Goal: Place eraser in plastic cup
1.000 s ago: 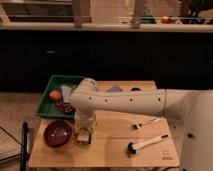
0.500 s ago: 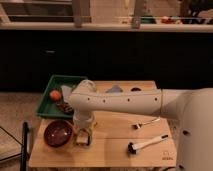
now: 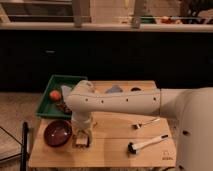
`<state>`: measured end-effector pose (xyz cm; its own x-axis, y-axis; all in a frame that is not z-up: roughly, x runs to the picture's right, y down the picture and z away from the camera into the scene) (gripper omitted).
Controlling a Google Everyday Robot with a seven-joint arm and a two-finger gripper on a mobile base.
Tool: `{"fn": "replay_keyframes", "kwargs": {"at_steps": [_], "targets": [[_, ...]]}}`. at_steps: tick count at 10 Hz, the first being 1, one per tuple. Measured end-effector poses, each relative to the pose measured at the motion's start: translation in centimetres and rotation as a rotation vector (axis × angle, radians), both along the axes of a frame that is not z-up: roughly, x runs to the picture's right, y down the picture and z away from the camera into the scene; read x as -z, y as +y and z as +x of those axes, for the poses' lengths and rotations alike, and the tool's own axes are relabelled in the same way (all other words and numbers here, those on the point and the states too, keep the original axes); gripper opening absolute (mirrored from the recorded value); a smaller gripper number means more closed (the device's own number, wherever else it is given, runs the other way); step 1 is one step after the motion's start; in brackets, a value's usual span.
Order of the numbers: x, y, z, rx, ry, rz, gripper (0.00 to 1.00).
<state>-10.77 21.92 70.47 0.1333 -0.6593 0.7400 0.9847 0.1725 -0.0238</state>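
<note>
The gripper point(image 3: 82, 136) hangs low over the desk point(image 3: 115, 150), just right of the dark red bowl point(image 3: 58, 132), its jaws opening. 1 brush point(image 3: 146, 144) lies well apart to the right.

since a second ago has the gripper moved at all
Only a slight shift: the gripper stays low over the table, right beside the dark red bowl, as before.
</note>
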Motion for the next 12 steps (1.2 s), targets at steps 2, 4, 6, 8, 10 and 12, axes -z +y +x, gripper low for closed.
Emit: {"fn": "replay_keyframes", "kwargs": {"at_steps": [2, 4, 6, 8, 10, 12], "targets": [[0.3, 0.6, 0.2, 0.000, 0.004, -0.011, 0.80], [0.4, 0.9, 0.6, -0.010, 0.007, -0.019, 0.80], [0.3, 1.1, 0.4, -0.022, -0.005, -0.022, 0.80], [0.2, 0.8, 0.3, -0.029, -0.010, -0.016, 0.80], [0.0, -0.1, 0.5, -0.046, -0.003, -0.005, 0.80], [-0.9, -2.0, 1.1, -0.080, 0.018, 0.013, 0.80]]}}
